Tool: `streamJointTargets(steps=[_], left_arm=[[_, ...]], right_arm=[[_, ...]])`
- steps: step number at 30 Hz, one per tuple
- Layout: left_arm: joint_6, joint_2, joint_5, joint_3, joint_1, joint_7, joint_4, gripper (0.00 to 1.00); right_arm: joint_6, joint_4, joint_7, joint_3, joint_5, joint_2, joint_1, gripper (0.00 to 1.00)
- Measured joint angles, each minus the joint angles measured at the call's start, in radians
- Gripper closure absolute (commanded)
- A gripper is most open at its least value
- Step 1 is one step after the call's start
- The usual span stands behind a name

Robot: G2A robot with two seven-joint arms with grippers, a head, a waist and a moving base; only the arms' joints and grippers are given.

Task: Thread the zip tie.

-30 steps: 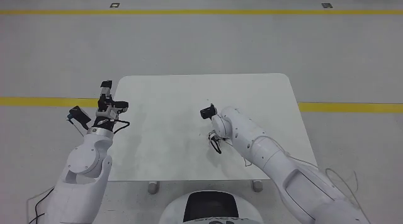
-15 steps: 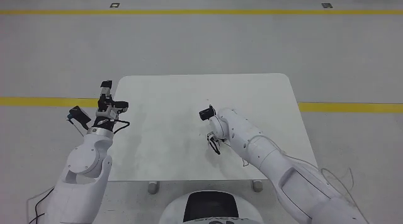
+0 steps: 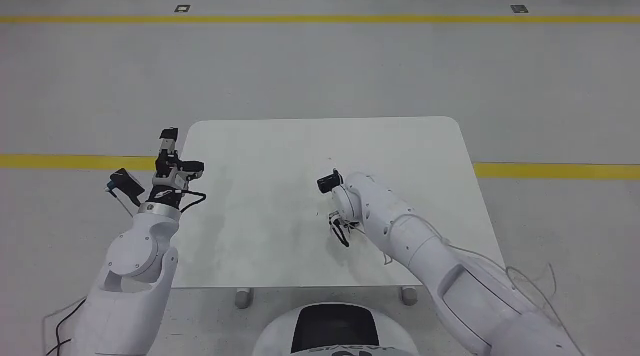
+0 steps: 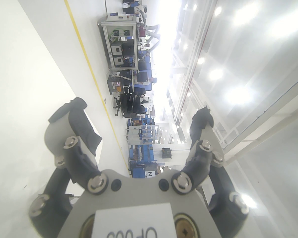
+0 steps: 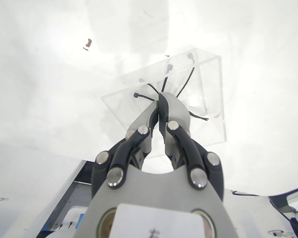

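Black zip ties (image 5: 169,68) in a clear box (image 5: 221,95) on the counter (image 5: 52,87), right tool (image 5: 159,102) closed tight among them, left tool (image 4: 140,110) open wide, well apart from the box.

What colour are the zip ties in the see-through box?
Black. The zip ties show best in the right wrist view, inside the clear box.

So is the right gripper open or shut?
Shut: the right gripper has its fingertips pressed together at the clear box, black zip ties fanning out from them. Grip unclear.
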Motion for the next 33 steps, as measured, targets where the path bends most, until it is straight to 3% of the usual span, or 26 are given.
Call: streamJointTargets(steps=[7,33], left_arm=[[0.0,0.0,0.0,0.0,0.0,0.0,0.0,0.0],[0.0,0.0,0.0,0.0,0.0,0.0,0.0,0.0]], right_arm=[[0.004,0.014,-0.002,-0.004,-0.011,-0.01,0.007,0.83],[0.022,0.002,0.015,0.018,-0.052,-0.016,0.0,0.85]])
